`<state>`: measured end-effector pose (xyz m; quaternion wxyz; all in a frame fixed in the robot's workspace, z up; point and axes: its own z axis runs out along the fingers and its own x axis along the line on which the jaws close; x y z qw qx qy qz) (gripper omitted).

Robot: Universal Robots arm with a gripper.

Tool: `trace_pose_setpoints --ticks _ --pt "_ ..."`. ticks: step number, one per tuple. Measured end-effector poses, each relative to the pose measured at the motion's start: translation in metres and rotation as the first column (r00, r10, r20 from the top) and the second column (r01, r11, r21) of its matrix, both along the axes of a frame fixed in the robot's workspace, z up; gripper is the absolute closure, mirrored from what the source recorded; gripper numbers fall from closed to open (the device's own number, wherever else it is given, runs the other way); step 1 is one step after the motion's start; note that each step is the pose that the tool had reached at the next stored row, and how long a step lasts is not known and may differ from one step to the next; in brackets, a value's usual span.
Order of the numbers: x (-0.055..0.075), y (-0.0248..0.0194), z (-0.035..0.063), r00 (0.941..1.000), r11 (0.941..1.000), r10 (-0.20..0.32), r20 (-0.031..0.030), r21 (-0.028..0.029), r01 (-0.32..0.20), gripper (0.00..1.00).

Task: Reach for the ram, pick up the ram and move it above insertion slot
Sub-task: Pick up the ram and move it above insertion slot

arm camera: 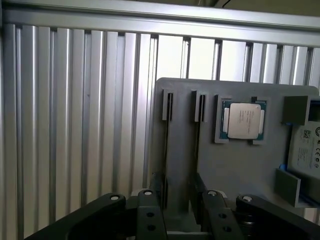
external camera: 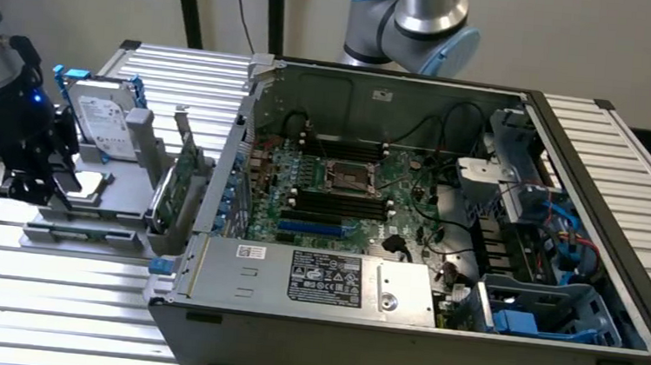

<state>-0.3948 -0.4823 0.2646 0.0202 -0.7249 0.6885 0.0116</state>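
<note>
Arm: 1 black 2-fingered gripper (external camera: 25, 185) hangs at the far end of the grey plastic parts tray (external camera: 115, 202), the end away from the open black computer case (external camera: 405, 350).
Fingers: part open, nothing between them; the dark pads (arm camera: 158, 192) stand either side of the ridge between the tray's 2 narrow slots (arm camera: 167, 130).
Ram: the thin green circuit-board stick (external camera: 80, 233) lies low along the tray's near edge, seated in a slot, not lifted.
Long axis: runs the length of the tray, from the gripper's end toward the case.
Direction from fingers: just below and a little toward the case, I judge; contact cannot be told.
Not the target: the taller green expansion card with a metal bracket (external camera: 183, 176), upright at the tray's case end.
</note>
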Motion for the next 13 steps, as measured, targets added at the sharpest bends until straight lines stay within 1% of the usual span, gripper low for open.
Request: trace_pose_setpoints --ticks 13 --pt "0.0 0.0 -0.0237 1.0 1.0 -0.002 0.0 0.0 0.002 0.64"
